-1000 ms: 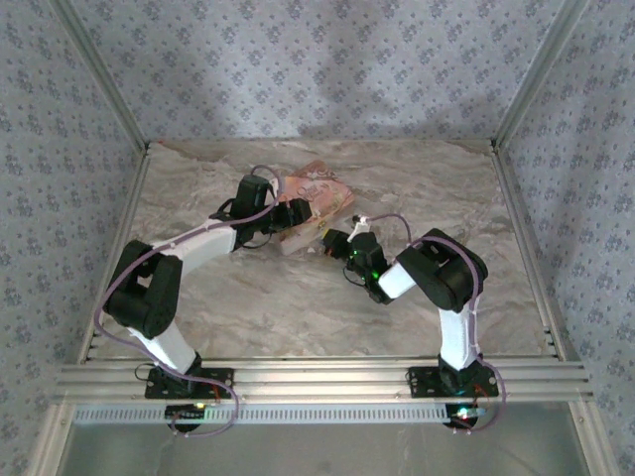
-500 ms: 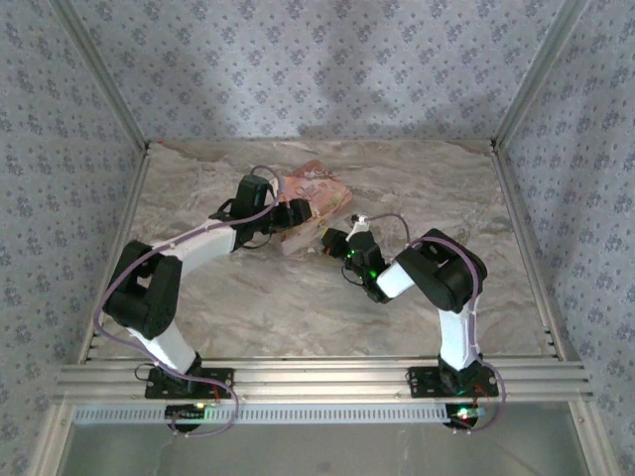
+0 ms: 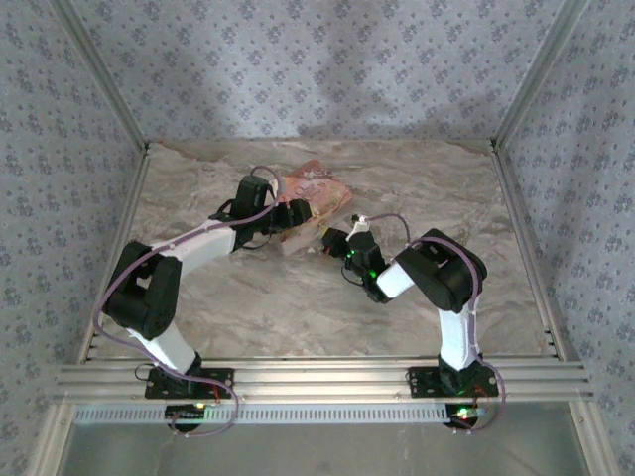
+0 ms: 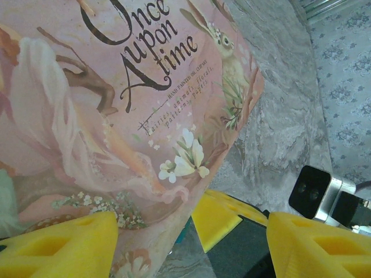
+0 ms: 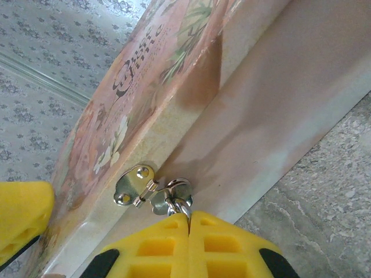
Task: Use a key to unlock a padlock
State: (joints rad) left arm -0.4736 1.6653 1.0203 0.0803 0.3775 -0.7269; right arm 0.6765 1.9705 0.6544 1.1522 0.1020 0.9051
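As lettered, box (image 4: 87,116) says "Once upon A time".

I see a table (image 3: 298,307) with a marbled grey-beige top, framed by aluminium rails on its left, right and near edges. One thing lies directly on it: a pink printed box (image 3: 319,190), flat and lid up, toward the far side, just left of centre and askew to the edges. The left arm's base (image 3: 189,382) and the right arm's base (image 3: 451,382) sit on the near rail.
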